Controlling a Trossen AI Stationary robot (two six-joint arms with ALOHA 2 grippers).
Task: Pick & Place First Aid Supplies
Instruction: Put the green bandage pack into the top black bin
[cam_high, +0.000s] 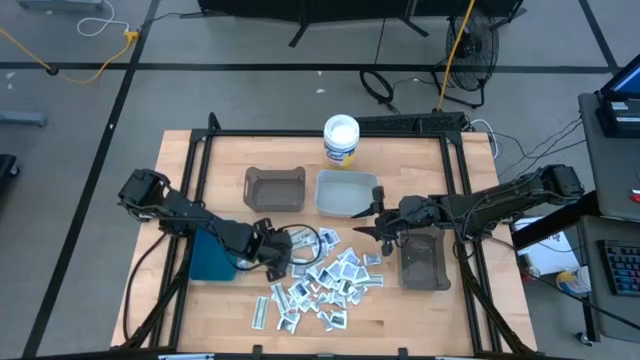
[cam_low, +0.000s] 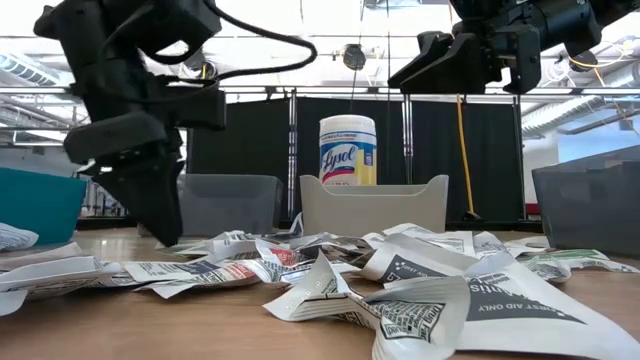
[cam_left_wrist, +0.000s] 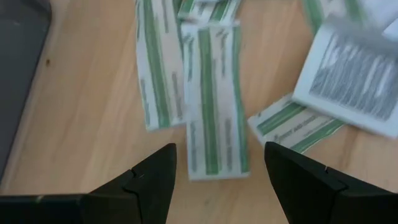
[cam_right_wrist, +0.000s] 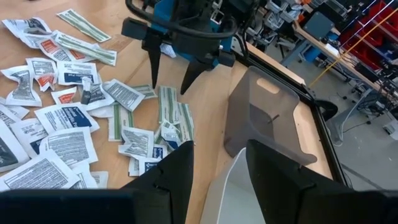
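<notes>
The left gripper (cam_left_wrist: 217, 180) hangs spread wide over the left edge of the pile of packets (cam_high: 330, 280) in the middle of the table. A green-striped strip (cam_left_wrist: 214, 106) lies flat on the wood just beyond its fingertips, at twelve o'clock from the gap, its long axis running straight away from the fingers. The right gripper (cam_right_wrist: 217, 168) waits half open, holding nothing, at about two o'clock from the pile, over the white bin (cam_high: 345, 192).

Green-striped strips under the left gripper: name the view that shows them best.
The left wrist view: the green-striped strips fill it, between the open left gripper fingers. The right wrist view shows them small; high and low views hardly.
</notes>
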